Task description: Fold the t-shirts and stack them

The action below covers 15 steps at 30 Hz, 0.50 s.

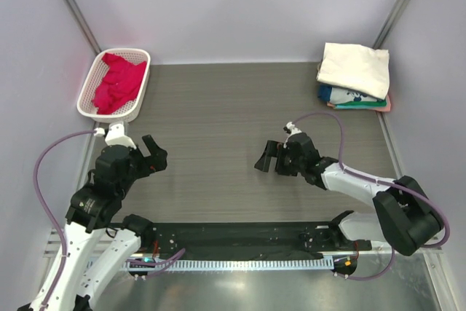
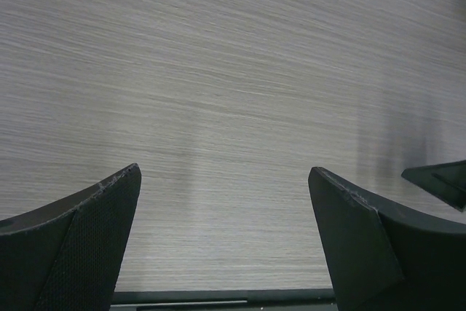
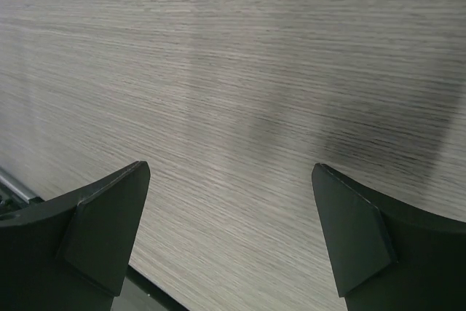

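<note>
T-shirts sit in two places on the wood-grain table. Seen from above, a folded stack lies in the far corner at about 2 o'clock: the cream shirt on top, with slate-blue, white printed, green and pink edges showing under it. The crimson-pink shirt lies crumpled in the white lattice basket at about 10 o'clock.

The left gripper is at about 8 o'clock, and the right gripper is just past the middle, toward 4 o'clock. Both are well apart from the shirts. Each has its jaws spread wide, with only bare tabletop between them in the wrist views.
</note>
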### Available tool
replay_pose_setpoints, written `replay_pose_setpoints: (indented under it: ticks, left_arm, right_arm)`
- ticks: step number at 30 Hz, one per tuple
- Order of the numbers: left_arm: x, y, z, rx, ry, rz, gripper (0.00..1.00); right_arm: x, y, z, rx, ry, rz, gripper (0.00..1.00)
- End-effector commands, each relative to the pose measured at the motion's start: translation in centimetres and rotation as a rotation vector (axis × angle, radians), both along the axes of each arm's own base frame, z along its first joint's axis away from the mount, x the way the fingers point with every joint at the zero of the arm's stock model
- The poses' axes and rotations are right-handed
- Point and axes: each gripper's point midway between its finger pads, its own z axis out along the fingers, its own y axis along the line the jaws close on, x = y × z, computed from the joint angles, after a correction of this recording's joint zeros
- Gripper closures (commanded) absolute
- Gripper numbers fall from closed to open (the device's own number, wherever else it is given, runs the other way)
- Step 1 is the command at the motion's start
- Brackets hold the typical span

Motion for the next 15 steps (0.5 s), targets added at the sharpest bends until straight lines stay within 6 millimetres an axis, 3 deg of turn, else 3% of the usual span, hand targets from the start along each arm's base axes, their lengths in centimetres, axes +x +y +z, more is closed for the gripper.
replay_pose_setpoints:
  ticks: [1, 7, 15]
  left_arm:
    - [0.3, 0.8, 0.4, 0.003, -0.016, 0.054, 0.03]
    - [0.5, 0.9, 0.1, 0.009, -0.001, 0.061, 0.03]
    - [0.4, 0.9, 0.0, 0.010, 0.004, 0.067, 0.03]
  right_arm:
    - [1.5, 2.1, 2.9, 0.135, -0.117, 0.023, 0.00]
    - [1.4, 2.6, 0.2, 0.115, -0.054, 0.049, 0.01]
    - [1.6, 3.7, -1.1, 0.114, -0.022, 0.109, 0.01]
